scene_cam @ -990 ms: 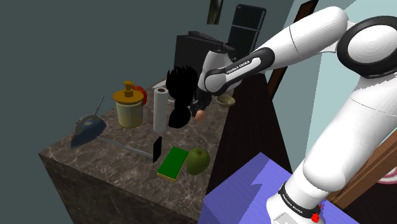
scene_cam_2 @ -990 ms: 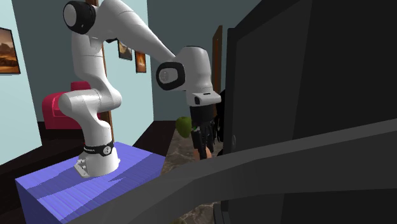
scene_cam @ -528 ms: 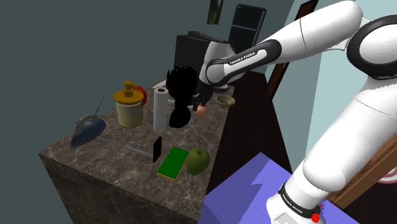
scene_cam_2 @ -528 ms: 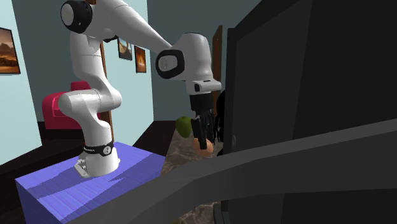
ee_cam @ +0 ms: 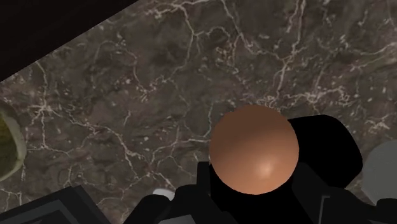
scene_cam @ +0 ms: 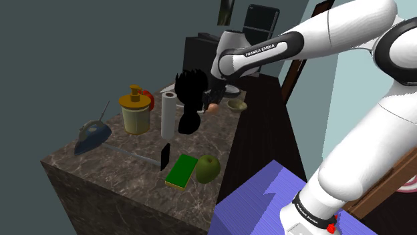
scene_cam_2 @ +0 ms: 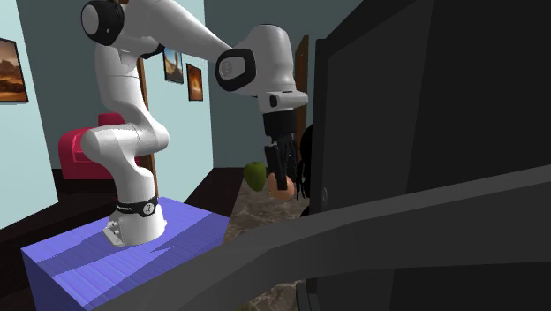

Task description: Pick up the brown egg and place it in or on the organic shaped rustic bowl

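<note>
Grips the egg [ee_cam: 254,149] between the closed-in fingers of the gripper [scene_cam_2: 282,179], holding it up off the marbled counter [ee_cam: 191,76]. Hangs near the bowl [scene_cam: 236,104], on its left side in the shoulder view, not over it. Looks nearly round when seen along the fingers in the wrist view, so seems to lie with its long axis about along the gripper, aimed at the counter; narrow or blunt end downward, cannot tell.

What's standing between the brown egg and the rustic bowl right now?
Nothing visible. The pincer holds the brown egg above the marble counter, and bare counter lies between it and the bowl. The black spiky object stands on the egg's other side.
</note>
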